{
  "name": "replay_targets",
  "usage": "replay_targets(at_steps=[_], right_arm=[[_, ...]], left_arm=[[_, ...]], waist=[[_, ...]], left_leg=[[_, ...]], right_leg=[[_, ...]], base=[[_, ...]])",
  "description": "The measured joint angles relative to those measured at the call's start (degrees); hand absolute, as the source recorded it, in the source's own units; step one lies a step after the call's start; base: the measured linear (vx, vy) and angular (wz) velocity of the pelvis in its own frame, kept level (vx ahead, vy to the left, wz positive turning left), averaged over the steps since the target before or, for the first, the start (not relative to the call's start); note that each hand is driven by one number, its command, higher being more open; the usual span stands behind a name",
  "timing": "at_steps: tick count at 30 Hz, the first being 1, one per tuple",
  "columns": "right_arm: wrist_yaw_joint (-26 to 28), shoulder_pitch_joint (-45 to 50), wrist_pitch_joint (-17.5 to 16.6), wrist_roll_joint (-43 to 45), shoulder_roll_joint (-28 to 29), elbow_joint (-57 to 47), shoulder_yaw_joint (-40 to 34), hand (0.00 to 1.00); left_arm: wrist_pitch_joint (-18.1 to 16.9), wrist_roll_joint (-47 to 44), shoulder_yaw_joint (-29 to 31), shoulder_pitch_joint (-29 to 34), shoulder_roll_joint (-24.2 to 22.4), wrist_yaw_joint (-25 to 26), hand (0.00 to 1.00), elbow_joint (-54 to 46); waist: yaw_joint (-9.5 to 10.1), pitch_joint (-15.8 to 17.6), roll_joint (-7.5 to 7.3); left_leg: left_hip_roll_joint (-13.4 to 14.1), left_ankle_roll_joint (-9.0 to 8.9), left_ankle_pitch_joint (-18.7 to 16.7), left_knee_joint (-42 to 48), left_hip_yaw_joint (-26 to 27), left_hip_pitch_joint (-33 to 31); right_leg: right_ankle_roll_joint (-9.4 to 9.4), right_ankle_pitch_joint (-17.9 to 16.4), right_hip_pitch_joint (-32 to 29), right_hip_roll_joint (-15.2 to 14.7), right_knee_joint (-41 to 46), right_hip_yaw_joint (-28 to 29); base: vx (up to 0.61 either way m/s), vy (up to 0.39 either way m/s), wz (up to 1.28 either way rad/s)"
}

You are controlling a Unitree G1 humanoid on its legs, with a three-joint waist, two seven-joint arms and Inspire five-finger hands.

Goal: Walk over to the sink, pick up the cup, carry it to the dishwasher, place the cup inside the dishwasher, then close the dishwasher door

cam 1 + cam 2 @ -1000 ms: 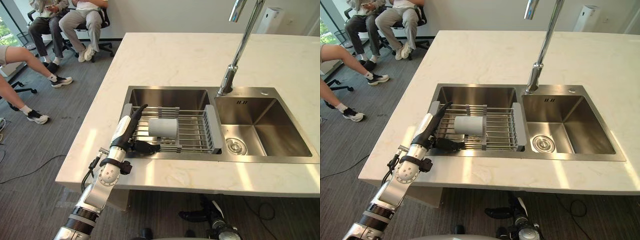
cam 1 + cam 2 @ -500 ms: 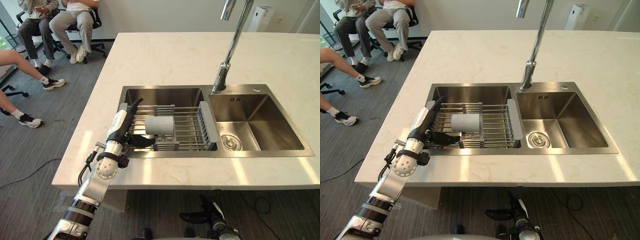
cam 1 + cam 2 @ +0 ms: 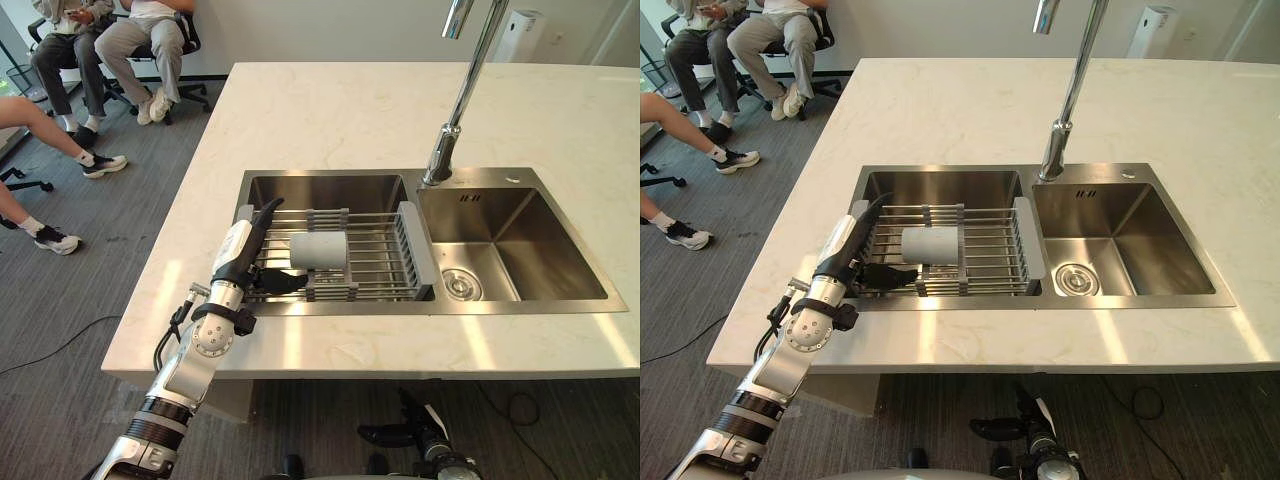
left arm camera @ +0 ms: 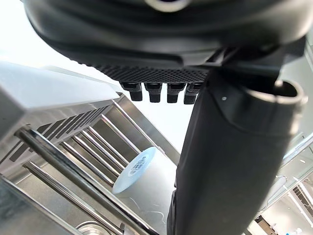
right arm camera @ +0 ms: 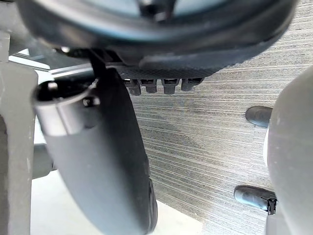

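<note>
A pale grey cup (image 3: 320, 251) lies on its side on the wire rack (image 3: 385, 262) over the sink's left basin; its round end (image 4: 138, 168) faces my left hand. That left hand (image 3: 243, 257) is open at the rack's left end, fingers straight along the basin's edge and thumb (image 3: 288, 283) pointing toward the cup's near side. A small gap shows between thumb and cup. My right hand (image 5: 98, 161) hangs open above the grey carpet, holding nothing.
The steel double sink (image 3: 520, 310) is set in a pale marble counter (image 3: 330, 110), with a tall tap (image 3: 455, 110) between the basins. Beyond the counter's left edge, people sit on chairs (image 3: 130, 40) over grey carpet. The counter's front edge runs just below the sink.
The whole view has shifted a little as the camera moved. My left hand keeps about the same place beside the cup, and the cup has not moved on the rack.
</note>
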Motion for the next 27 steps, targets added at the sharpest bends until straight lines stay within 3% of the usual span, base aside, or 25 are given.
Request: replay_targets(at_steps=[10,27], right_arm=[[0.0,-0.2,0.0,0.0,0.1,0.0,0.0,1.0],[-0.1,-0.2,0.0,0.0,0.1,0.0,-0.5,1.0]], left_arm=[[0.5,4.5,-1.4,-6.1,3.5,-0.3,1.0,4.2],[1.0,10.0,-7.0,-10.7,6.0,-1.6,1.0,4.8]], waist=[[-1.12,0.1,-0.09],[-1.92,0.7,-0.11]], left_leg=[[-0.1,0.04,0.0,0.0,-0.1,-0.9],[-0.3,0.06,0.0,-0.3,0.7,-1.2]], right_leg=[[0.08,0.1,-1.0,0.0,0.0,0.1],[0.3,0.5,-2.0,-0.3,-0.2,0.9]], base=[[0.0,0.0,0.0],[-0.01,0.002,-0.03]])
